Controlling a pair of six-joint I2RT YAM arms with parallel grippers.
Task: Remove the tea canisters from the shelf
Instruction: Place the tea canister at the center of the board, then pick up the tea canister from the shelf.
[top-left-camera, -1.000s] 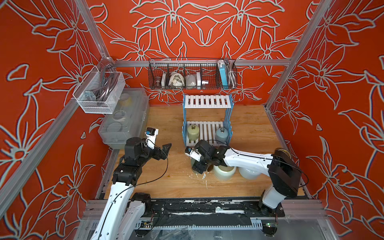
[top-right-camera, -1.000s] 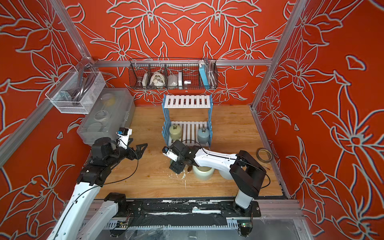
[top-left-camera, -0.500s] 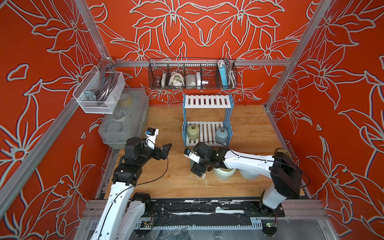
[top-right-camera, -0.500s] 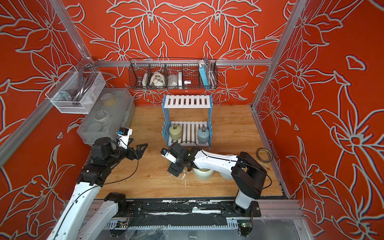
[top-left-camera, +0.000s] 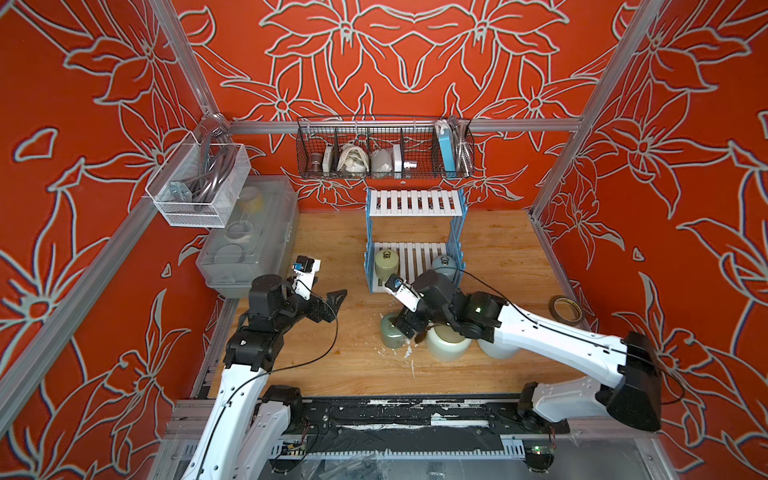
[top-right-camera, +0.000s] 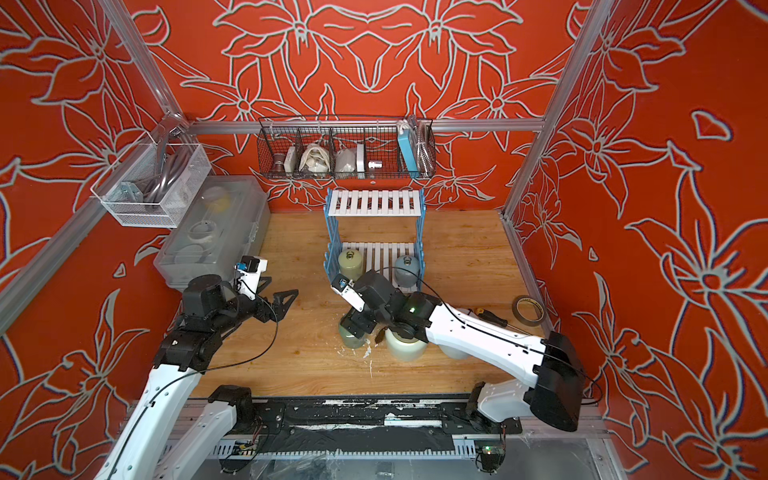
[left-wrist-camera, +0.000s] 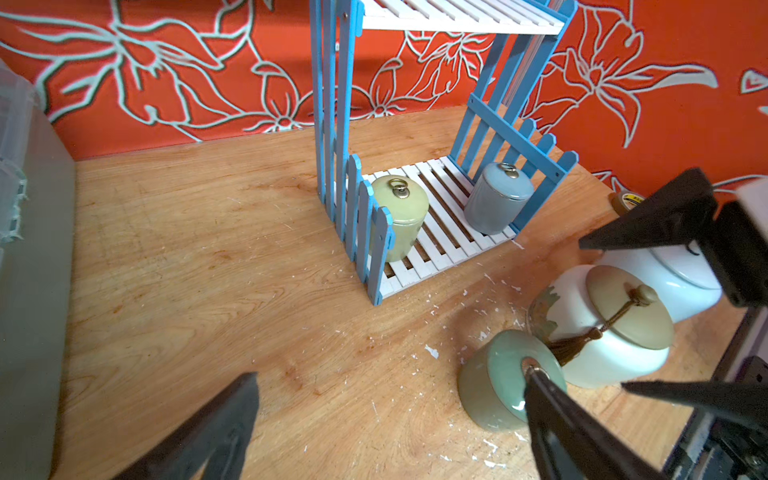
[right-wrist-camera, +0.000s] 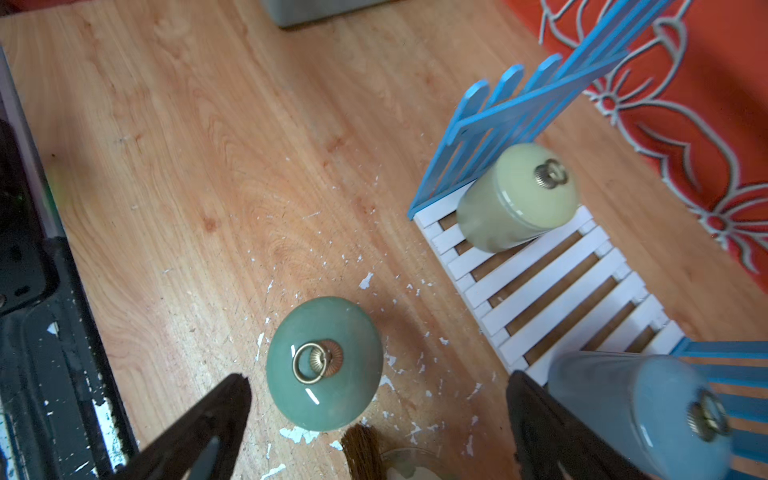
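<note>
Right gripper (right-wrist-camera: 376, 380) is hovering wide open, having just released the green canister (right-wrist-camera: 324, 363) onto the table (top-left-camera: 332, 365).
It is joining the rounded cream jar (left-wrist-camera: 602, 332) and white jar (left-wrist-camera: 673, 274) off the shelf (top-left-camera: 413, 203); the glossy olive canister (top-left-camera: 385, 262) and blue-grey canister (top-left-camera: 444, 264), ring-topped cylinders, are waiting on its lower slats. Left gripper (top-left-camera: 332, 307) is hanging open, empty.

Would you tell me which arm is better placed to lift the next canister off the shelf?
Right, probably: the right end effector, open, hangs just in front of the shelf near the blue-grey canister; the left end effector, also open, sits farther off to the side.
</note>
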